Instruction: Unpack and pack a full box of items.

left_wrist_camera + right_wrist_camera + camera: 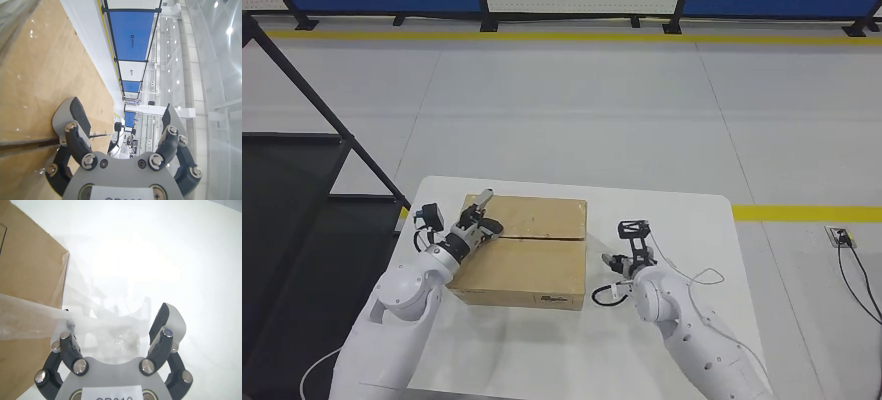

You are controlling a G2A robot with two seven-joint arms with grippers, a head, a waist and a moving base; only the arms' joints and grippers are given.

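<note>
A closed brown cardboard box (527,250) lies in the middle of the white table (682,220), its two top flaps meeting in a seam (28,142). My left gripper (480,215) is over the box's left end, open, with one finger (79,115) resting on the lid beside the seam and the other in the air. My right gripper (617,264) is low beside the box's right wall (24,266), open. A strip of clear tape (37,317) runs from that wall across one of its fingers, and a crumpled bit of tape (128,340) lies between the fingers.
Bare white tabletop surrounds the box, widest on the right. A dark metal frame (312,100) stands off the table's left side. A yellow floor line (802,212) runs past the right edge.
</note>
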